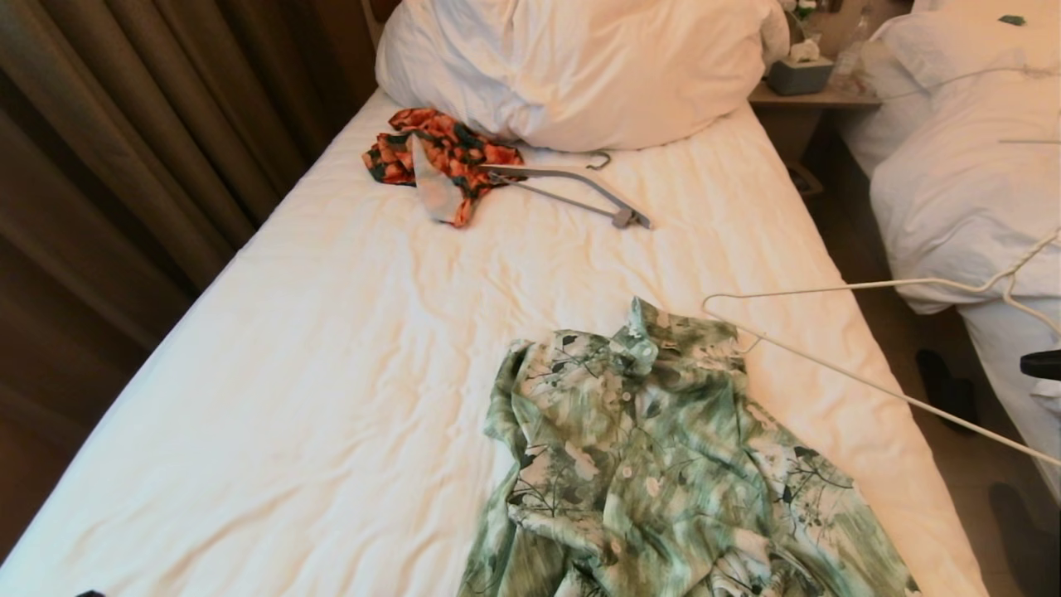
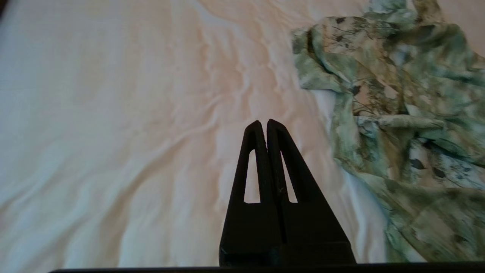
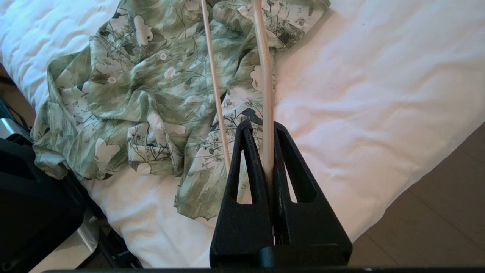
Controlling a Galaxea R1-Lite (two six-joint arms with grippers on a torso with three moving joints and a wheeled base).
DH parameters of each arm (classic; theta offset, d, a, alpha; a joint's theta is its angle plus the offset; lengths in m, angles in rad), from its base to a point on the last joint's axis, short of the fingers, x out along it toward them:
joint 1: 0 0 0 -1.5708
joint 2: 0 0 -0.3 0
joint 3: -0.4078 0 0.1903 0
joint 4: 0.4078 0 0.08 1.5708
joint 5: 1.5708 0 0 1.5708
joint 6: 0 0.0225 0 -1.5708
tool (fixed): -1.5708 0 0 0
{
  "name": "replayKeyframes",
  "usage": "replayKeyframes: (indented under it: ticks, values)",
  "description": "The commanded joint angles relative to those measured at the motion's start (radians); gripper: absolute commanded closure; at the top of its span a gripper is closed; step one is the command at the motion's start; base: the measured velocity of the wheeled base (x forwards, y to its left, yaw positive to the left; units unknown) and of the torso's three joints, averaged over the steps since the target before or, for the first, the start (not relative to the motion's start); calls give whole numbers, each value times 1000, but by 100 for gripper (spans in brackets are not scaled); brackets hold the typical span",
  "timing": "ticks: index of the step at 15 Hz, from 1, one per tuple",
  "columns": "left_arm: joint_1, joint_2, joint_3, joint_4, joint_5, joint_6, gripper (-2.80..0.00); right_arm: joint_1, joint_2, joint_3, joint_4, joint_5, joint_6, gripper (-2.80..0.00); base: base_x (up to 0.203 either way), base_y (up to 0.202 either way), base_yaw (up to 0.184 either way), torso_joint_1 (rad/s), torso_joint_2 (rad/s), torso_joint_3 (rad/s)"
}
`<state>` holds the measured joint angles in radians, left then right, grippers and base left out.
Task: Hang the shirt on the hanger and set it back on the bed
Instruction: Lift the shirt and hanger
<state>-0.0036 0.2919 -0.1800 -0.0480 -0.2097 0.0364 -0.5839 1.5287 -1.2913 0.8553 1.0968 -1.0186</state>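
Observation:
The green-and-white leaf-print shirt (image 1: 655,448) lies crumpled and buttoned on the near part of the bed (image 1: 331,332), collar toward the pillow (image 1: 580,66). The thin cream-white hanger (image 1: 870,385) stretches in from the right, its far end beside the shirt's collar and shoulder. My right gripper (image 3: 264,127) is shut on one hanger (image 3: 265,76) bar, out past the bed's right edge and to the right of the shirt (image 3: 151,94). My left gripper (image 2: 264,123) is shut and empty. It hovers over bare sheet, apart from the shirt (image 2: 398,94) at its side.
An orange-and-dark patterned garment (image 1: 439,153) and a grey hanger (image 1: 572,186) lie near the pillow. Brown curtains (image 1: 124,124) run along the left. On the right are a floor gap (image 1: 937,373), a second bed (image 1: 970,166) and a nightstand with a tissue box (image 1: 800,75).

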Motion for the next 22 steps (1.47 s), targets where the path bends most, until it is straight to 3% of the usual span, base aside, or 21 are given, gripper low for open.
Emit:
replayKeyframes:
  ticks: [1,4,6,11,17,19,22]
  values:
    - [-2,245,-25,-51,-49,-4,0,-6,-4,0,5,8,-5,0,0,0,0,0,0,0]
    - [-54,600,-62,-240,-115,-42,0,-16,-20,0,7,9,-3,0,0,0,0,0,0,0]
    - [-139,838,-102,-373,-118,-85,0,-19,-31,-6,7,11,14,0,0,0,0,0,0,0]
    - [-459,1273,-229,-688,-8,-163,0,-30,-27,-39,5,73,78,0,0,0,0,0,0,0]
    - [-806,1565,-544,-743,217,-184,0,-51,37,-92,4,74,84,0,0,0,0,0,0,0]
    - [-852,1658,-656,-744,265,-178,0,-62,65,-106,4,74,84,0,0,0,0,0,0,0]
    - [-859,1761,-796,-744,304,-169,0,-65,80,-118,4,74,84,0,0,0,0,0,0,0]
